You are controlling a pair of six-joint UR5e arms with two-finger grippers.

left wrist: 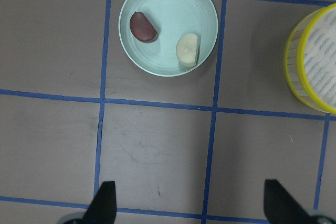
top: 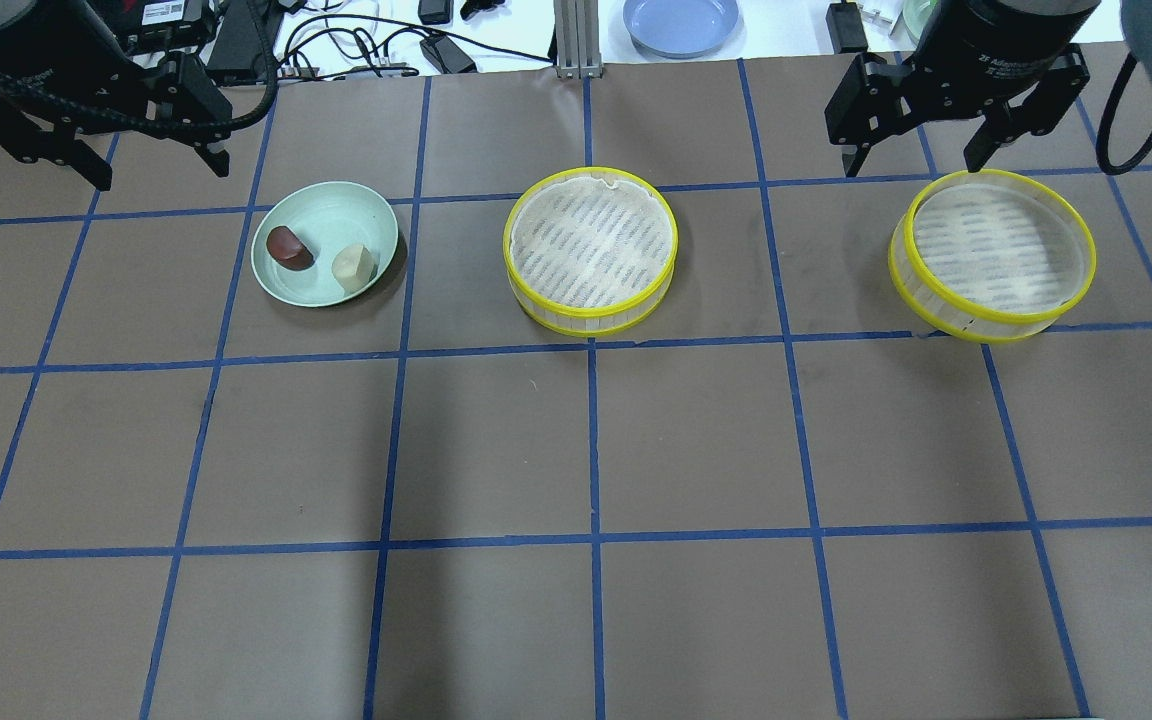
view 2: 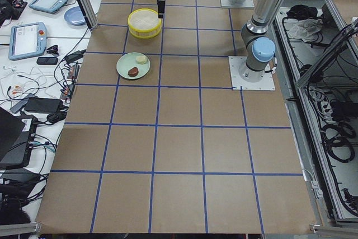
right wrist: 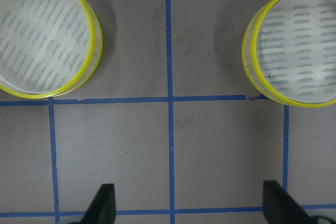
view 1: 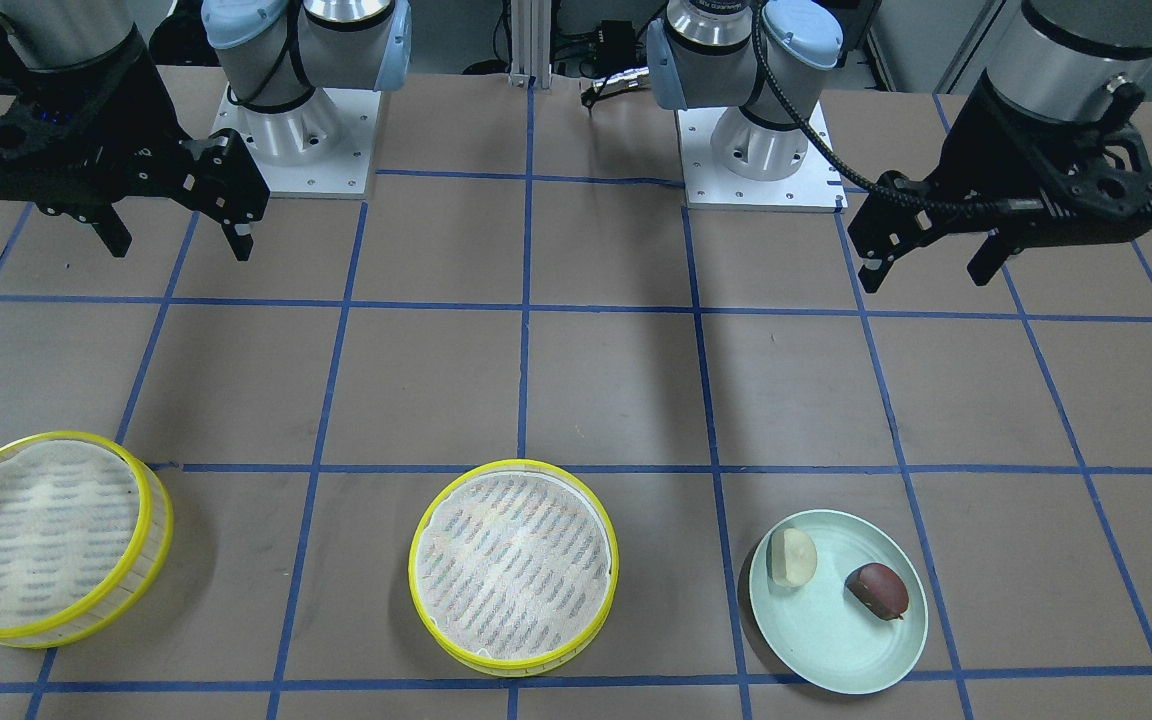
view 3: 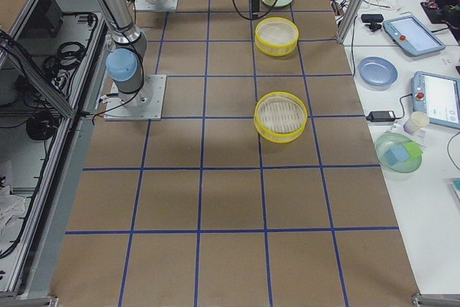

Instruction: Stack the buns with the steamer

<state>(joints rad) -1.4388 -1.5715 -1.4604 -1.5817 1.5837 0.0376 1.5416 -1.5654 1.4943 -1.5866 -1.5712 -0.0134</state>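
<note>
A cream-white bun (top: 354, 266) and a maroon bun (top: 290, 247) lie side by side on a pale green plate (top: 281, 283); the left wrist view shows the cream bun (left wrist: 187, 50), the maroon bun (left wrist: 143, 27) and the plate (left wrist: 173, 3). Two round yellow-rimmed steamer trays sit on the table, one in the middle (top: 591, 250) and one on the right (top: 993, 255). My left gripper (top: 158, 168) hangs open and empty above the table, on the near side of the plate. My right gripper (top: 914, 162) is open and empty, above the bare table on the near side of the steamer trays.
The brown table (top: 586, 450) carries a blue tape grid. A blue plate (top: 681, 20), cables and devices lie on the white bench beyond the far edge. The arm bases (view 1: 296, 130) stand at the robot's side.
</note>
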